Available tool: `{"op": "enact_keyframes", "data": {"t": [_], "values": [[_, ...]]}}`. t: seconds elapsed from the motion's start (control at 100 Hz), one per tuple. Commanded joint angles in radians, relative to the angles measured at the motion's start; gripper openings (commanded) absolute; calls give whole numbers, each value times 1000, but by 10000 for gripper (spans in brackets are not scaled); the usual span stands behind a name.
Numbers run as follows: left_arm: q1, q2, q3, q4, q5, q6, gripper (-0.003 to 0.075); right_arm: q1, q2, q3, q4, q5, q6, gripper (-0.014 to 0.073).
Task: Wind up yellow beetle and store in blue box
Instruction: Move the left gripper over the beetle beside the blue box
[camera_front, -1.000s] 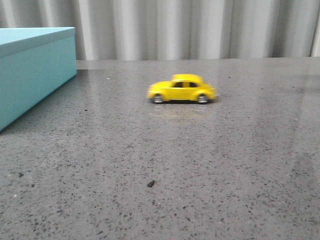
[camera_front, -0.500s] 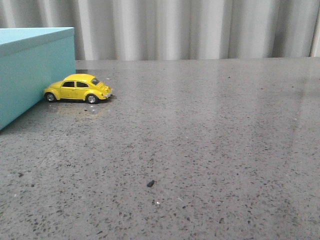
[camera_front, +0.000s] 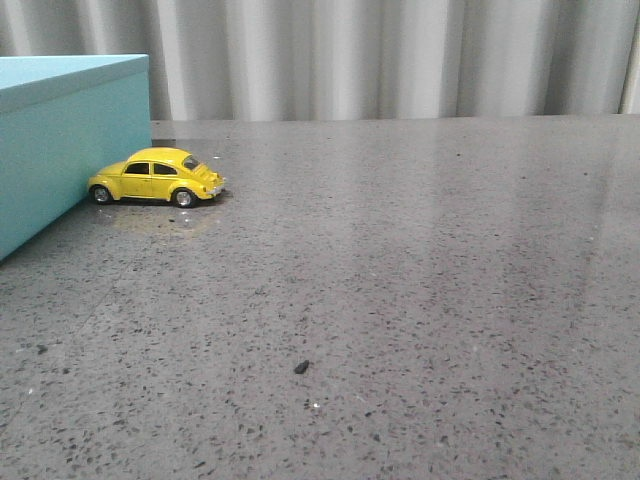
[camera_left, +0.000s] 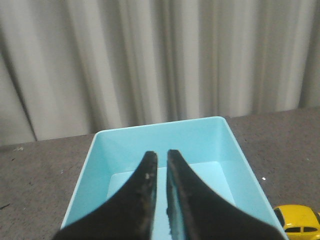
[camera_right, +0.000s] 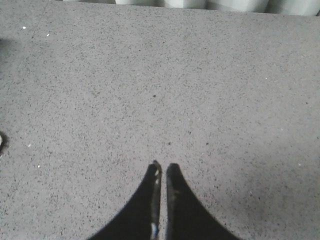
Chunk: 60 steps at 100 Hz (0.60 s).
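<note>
Both grippers are hanging idle with their fingers pressed nearly together, holding nothing. Below the left gripper (camera_left: 159, 165) the blue box (camera_left: 220, 131) is sitting with its interior exposed and bare, while off to that gripper's side, just outside the box wall, the yellow beetle (camera_front: 157, 177) is resting on the speckled grey table (camera_front: 420, 280). From the front its nose seems to be touching, or all but touching, the box's side. The right gripper (camera_right: 162, 175) is hovering over bare tabletop, well apart from the toy.

Picking the car up looks risky: it is sitting tight against the wall, so one finger may be striking the box rim or nudging the box. Its wheels are standing still, but a glancing touch could be sending it away across the smooth surface.
</note>
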Motion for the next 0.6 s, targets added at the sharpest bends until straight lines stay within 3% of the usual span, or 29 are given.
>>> {"op": "enact_keyframes", "data": {"t": [0.0, 0.11, 0.18, 0.28, 0.59], "values": [[-55, 81, -89, -3, -31, 52, 187, -1, -57, 11, -4, -63, -28, -61], [-108, 182, -176, -3, 38, 52, 405, -1, -92, 58, -4, -63, -28, -61], [-140, 246, -234, -3, 90, 52, 480, -1, -115, 87, -4, -65, -28, -61], [-187, 324, -307, -3, 123, 78, 494, -1, -147, 124, -4, -69, -28, -61], [-347, 513, -504, -3, 295, 359, 494, -1, -237, 145, -4, -58, -28, -61]]}}
